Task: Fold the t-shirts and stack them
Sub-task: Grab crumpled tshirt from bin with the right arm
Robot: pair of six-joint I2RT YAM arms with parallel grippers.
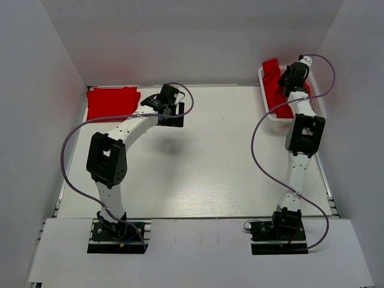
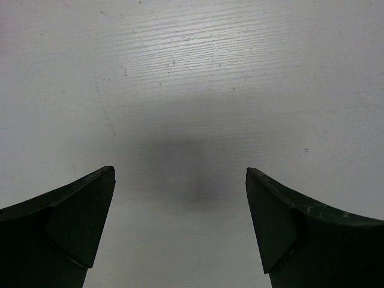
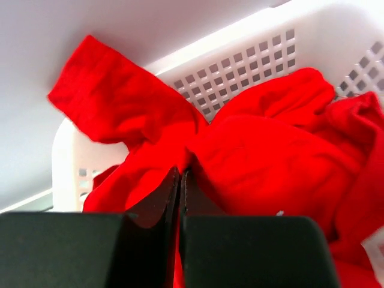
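A folded red t-shirt (image 1: 112, 102) lies flat at the table's far left corner. More crumpled red t-shirts (image 3: 270, 156) fill the white lattice basket (image 1: 268, 108) at the far right. My right gripper (image 3: 181, 174) reaches into that basket, and its jaws are shut on a pinch of red t-shirt cloth that bunches up at the tips. In the top view the right gripper (image 1: 292, 77) sits over the basket's red cloth (image 1: 275, 87). My left gripper (image 2: 180, 180) hangs wide open over bare white table, holding nothing; in the top view the left gripper (image 1: 171, 111) is just right of the folded shirt.
White walls close in the table on the left, back and right. The basket's rim (image 3: 240, 66) stands against the back wall. Purple cables loop from both arms above the table.
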